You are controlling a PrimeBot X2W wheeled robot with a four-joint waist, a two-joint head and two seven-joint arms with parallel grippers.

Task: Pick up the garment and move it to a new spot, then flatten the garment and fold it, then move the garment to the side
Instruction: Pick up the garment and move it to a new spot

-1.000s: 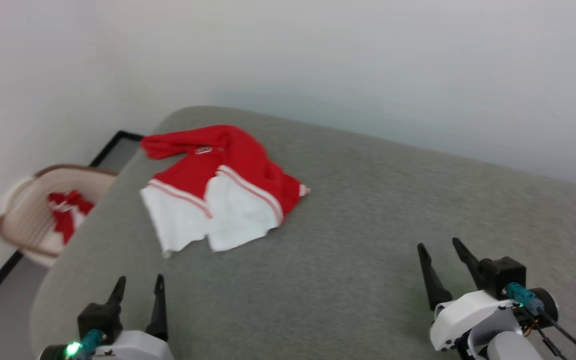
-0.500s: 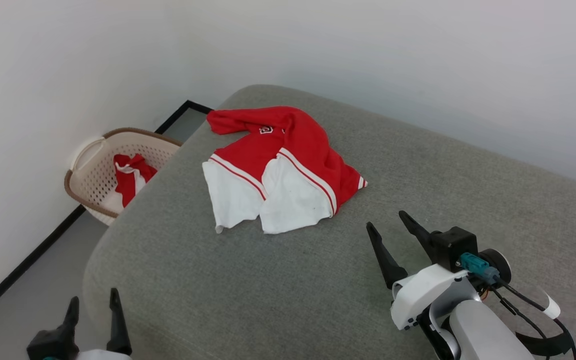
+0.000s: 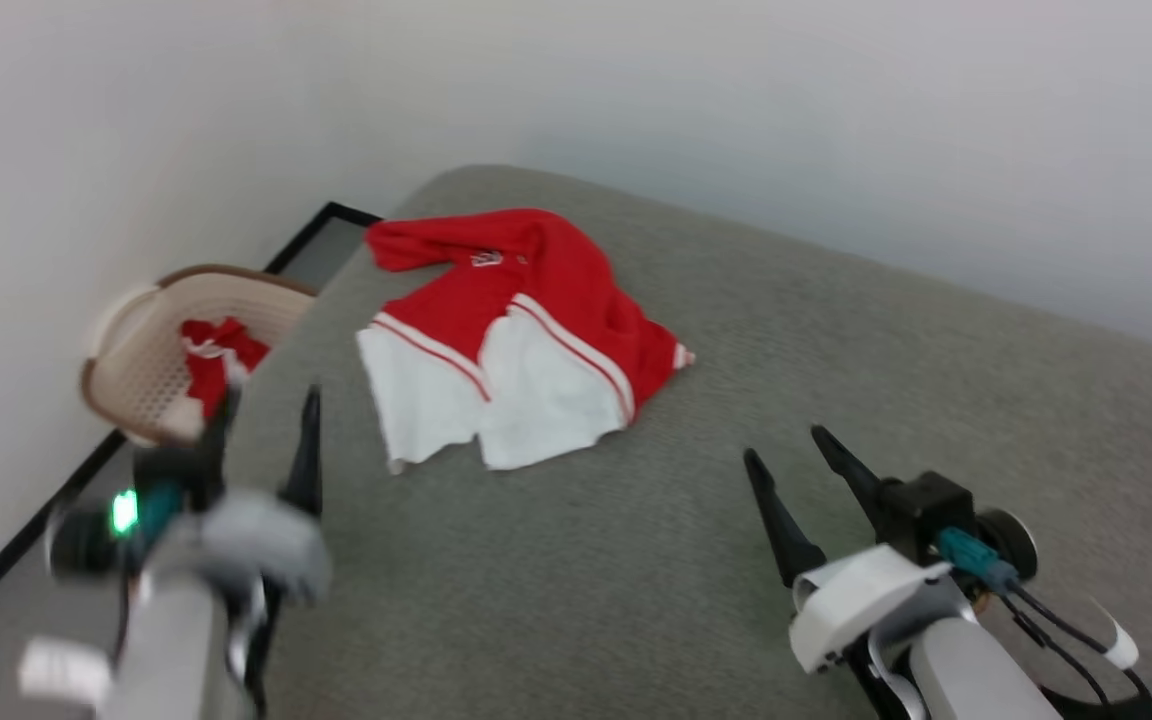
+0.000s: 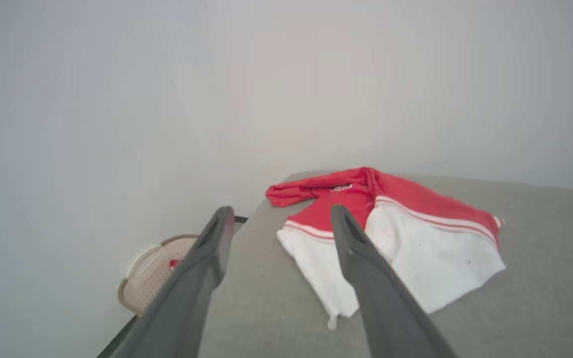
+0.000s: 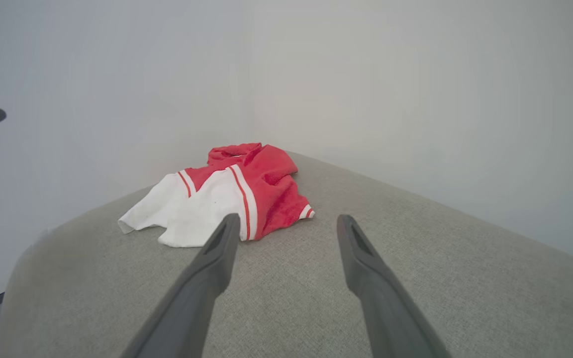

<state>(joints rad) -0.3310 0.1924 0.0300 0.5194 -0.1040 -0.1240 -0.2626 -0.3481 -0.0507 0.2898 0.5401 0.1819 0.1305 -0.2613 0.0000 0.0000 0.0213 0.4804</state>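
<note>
**Op:** Entry one. Where is the garment?

**Me:** The garment point(image 3: 511, 330) lies rumpled on the grey cushion point(image 3: 636, 540), near the basket point(image 3: 141, 385), close to the cushion edge that faces the basket. Nothing touches it.

**Op:** Jaws?

**Me:** My left gripper point(image 3: 269, 397) stands wide and empty on the basket side of the garment. My right gripper point(image 3: 784, 444) is equally wide and empty on the side away from the basket, well apart from the cloth.

**Op:** Handling estimate?

**Me:** Judged soft, light and limp. It will sag and drape, with no stiffness to lever against. It is not fragile, and the knit looks grippy rather than slick. One pinch would likely bunch it, so I favour two holds, either at the white hem corners or at the red shoulders. Each would nip a raised fold off the cushion.

**Op:** Orientation?

**Me:** The long axis runs roughly along the basket-facing edge. The red collar end, with its small white logo point(image 3: 486, 258), lies farther from me, and the white panels lie nearer. One red sleeve reaches toward the basket. The white panels overlap, so the garment is not flat.
</note>
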